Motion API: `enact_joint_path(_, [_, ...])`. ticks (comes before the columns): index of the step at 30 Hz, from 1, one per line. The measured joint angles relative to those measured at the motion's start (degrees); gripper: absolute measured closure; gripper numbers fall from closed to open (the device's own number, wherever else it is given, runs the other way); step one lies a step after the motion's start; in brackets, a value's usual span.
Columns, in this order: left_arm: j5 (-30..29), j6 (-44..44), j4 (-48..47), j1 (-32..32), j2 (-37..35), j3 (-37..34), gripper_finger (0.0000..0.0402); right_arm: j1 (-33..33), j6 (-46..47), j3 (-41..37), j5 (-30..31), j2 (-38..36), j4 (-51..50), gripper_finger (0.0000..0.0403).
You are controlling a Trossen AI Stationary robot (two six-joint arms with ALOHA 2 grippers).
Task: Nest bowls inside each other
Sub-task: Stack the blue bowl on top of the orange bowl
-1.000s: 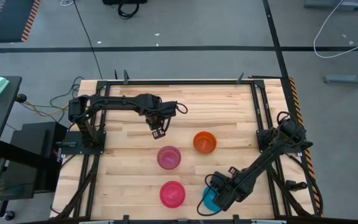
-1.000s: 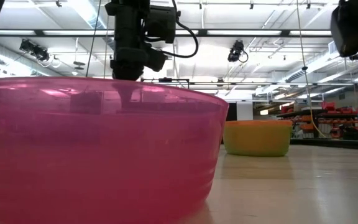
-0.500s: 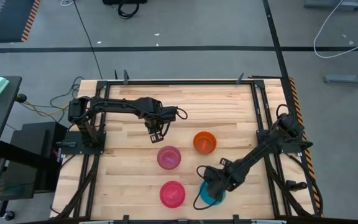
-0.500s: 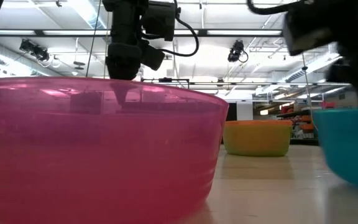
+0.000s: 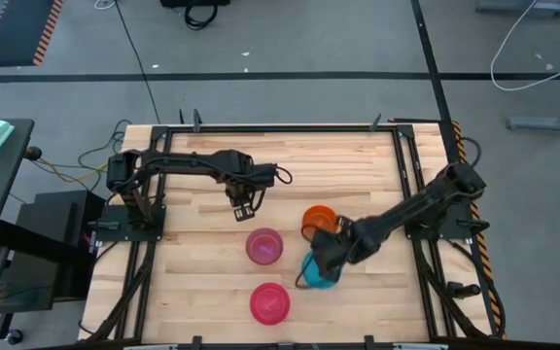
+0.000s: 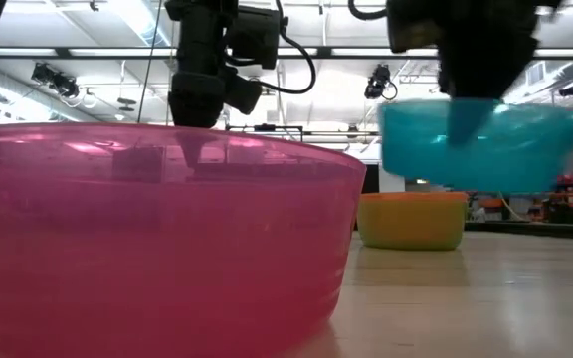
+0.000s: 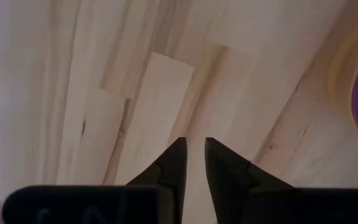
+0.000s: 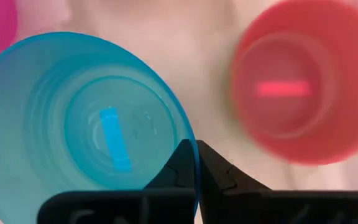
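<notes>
The right end effector [image 5: 321, 261], clamped on the teal bowl's [image 5: 320, 272] rim, had lifted it clear of the counter [image 5: 358, 165], swinging toward the orange bowl [image 5: 317, 217] just ahead for nesting.

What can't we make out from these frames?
- Low view: the pink-red bowl fills the foreground and hides the table behind it, with the purple bowl.
- High view: the right gripper and arm cover part of the teal bowl, and the orange bowl is partly hidden.
- Right wrist view: the bowl beyond the teal one is blurred.
</notes>
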Motion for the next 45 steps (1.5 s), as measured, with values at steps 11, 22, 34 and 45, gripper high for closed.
enact_joint_path(11, [0.0,0.8,3.6,1.9,0.0,0.0,0.0348,-16.1,-5.2,0.0,-1.6,-6.8,-0.2,0.0402])
enact_joint_path(22, [0.4,1.7,3.5,3.1,0.0,0.0,0.0353,-25.8,-7.1,0.0,-9.1,-2.1,-3.4,0.0403])
enact_joint_path(34, [0.4,2.7,3.5,3.2,0.0,0.0,0.0353,-27.7,-7.0,-1.1,-8.6,-1.6,-6.1,0.0403])
enact_joint_path(45, [1.0,3.1,5.3,3.3,0.0,0.0,0.0356,-28.0,-5.3,-8.9,-9.5,-2.3,-3.9,0.0402])
